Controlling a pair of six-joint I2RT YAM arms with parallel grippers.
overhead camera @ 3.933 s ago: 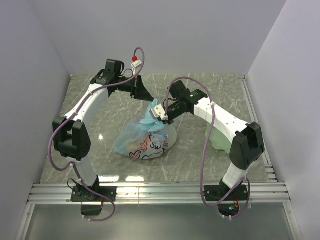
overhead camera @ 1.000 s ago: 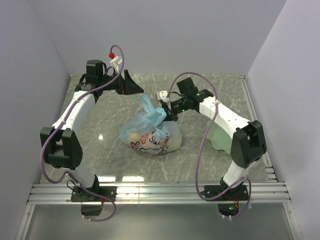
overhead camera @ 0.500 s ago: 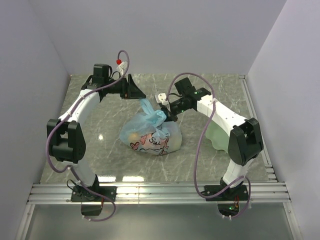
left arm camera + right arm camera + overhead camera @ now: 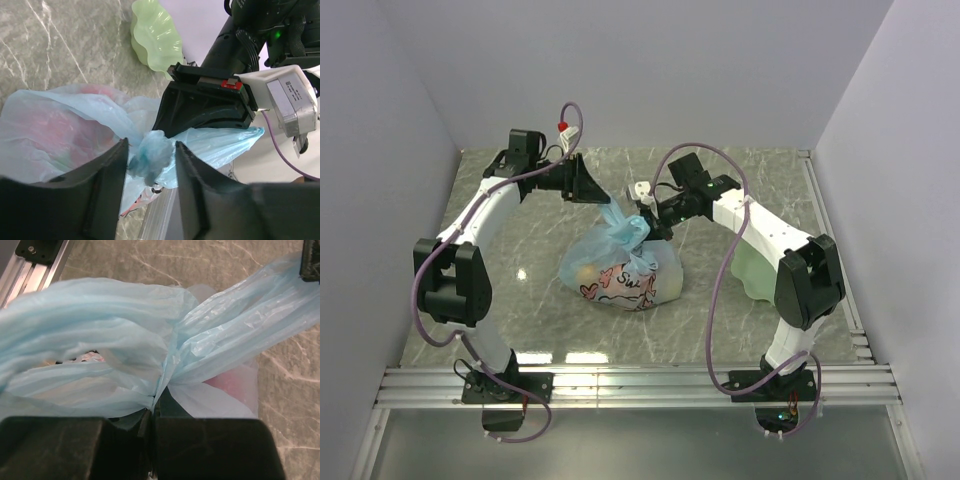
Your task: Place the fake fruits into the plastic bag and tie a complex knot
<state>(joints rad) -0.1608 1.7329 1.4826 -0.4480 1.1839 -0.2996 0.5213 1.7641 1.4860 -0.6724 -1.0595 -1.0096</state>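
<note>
The plastic bag [image 4: 620, 275], fake fruits [image 4: 586, 273] inside, sits near the wavy green plate [image 4: 757, 270], on its left, neck up. The left gripper [image 4: 605, 201] is closing on the knot [image 4: 633, 230] tail, stretched slightly left. The right gripper [image 4: 654, 225] is clamped on the neck.

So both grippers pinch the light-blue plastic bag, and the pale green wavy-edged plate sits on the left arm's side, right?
No: the pale green wavy-edged plate sits on the right arm's side, per the top view. Only the right gripper pinches the bag; the left is closing on it.
</note>
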